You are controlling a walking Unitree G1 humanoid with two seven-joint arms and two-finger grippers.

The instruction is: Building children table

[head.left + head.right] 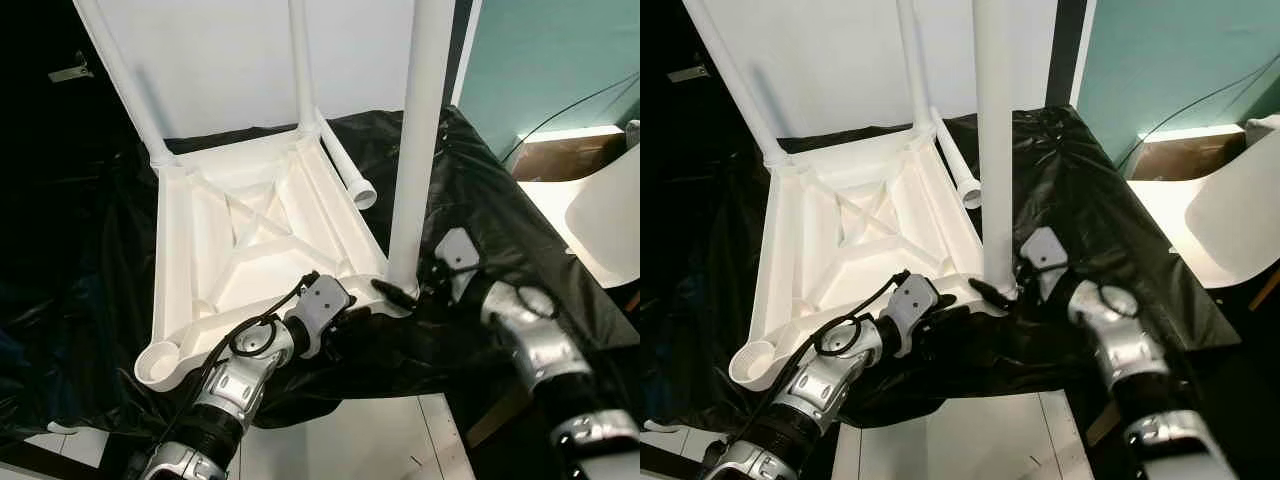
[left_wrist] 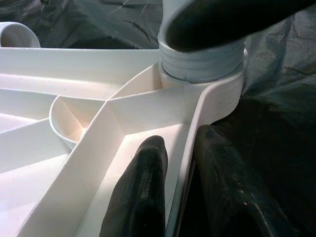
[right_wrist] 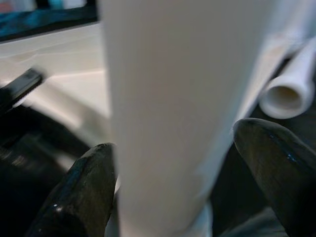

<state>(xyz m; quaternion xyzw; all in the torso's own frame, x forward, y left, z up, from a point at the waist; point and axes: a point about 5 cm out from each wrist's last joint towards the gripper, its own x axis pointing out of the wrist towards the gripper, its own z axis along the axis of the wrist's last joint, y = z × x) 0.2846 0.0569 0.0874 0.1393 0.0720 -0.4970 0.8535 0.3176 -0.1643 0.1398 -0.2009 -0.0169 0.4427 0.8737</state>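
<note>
A white child's table point(image 1: 260, 230) lies upside down on a black sheet point(image 1: 80, 280). Two legs point(image 1: 120, 70) stand in its far corners. A third leg point(image 1: 420, 150) stands upright in the near right corner socket, its threaded base point(image 2: 202, 64) seated in the collar. My right gripper point(image 1: 400, 290) is open around this leg low down, one finger on each side point(image 3: 84, 192). My left gripper point(image 1: 350, 310) is shut on the table's rim point(image 2: 185, 143) just beside that corner. A loose leg point(image 1: 345, 170) lies along the table's right edge. The near left socket point(image 1: 160, 362) holds no leg.
A white curved chair shell point(image 1: 600, 220) and a brown cardboard box point(image 1: 560, 155) stand at the right past the sheet. A white board leans behind the table. Pale floor point(image 1: 350, 440) shows below the sheet's near edge.
</note>
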